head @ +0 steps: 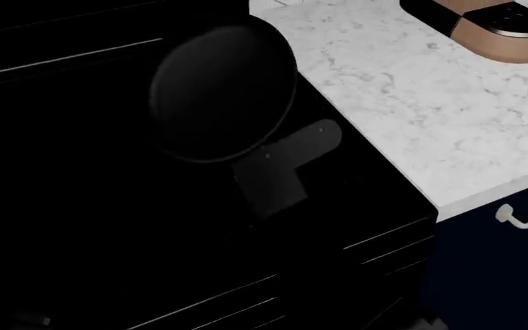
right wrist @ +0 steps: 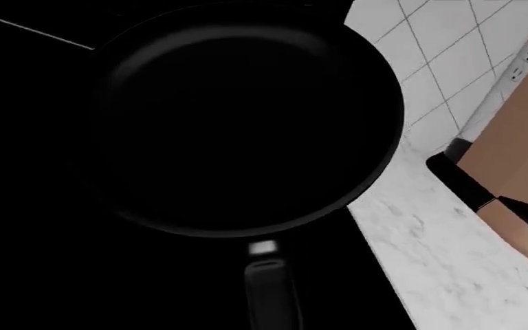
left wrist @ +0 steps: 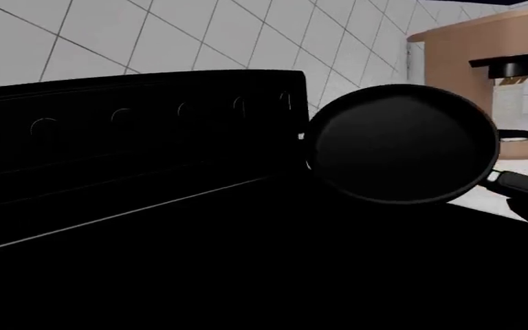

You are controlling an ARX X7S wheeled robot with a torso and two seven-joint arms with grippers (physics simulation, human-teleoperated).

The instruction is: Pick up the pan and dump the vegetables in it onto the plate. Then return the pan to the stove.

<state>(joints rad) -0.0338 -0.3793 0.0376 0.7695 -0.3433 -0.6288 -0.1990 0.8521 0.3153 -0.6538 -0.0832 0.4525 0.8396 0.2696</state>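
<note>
The black pan [head: 223, 89] is over the right side of the glossy black stove [head: 62, 172], near the marble edge. It looks tilted and lifted in the left wrist view [left wrist: 401, 141]. Its inside [right wrist: 245, 117] shows empty. My right gripper [head: 278, 161], a grey boxy shape, sits at the pan's near side on the handle [right wrist: 271, 295], which runs straight into its dark jaws. The handle also shows in the left wrist view [left wrist: 521, 182]. No vegetables show and the plate is out of view. My left gripper's jaws are lost in black.
A white marble countertop [head: 429, 103] lies right of the stove, with a tan-and-black coffee machine [head: 493, 27] at the back. A navy cabinet with a white handle [head: 525, 216] is below. The stove's back panel [left wrist: 135, 124] and a tiled wall stand behind.
</note>
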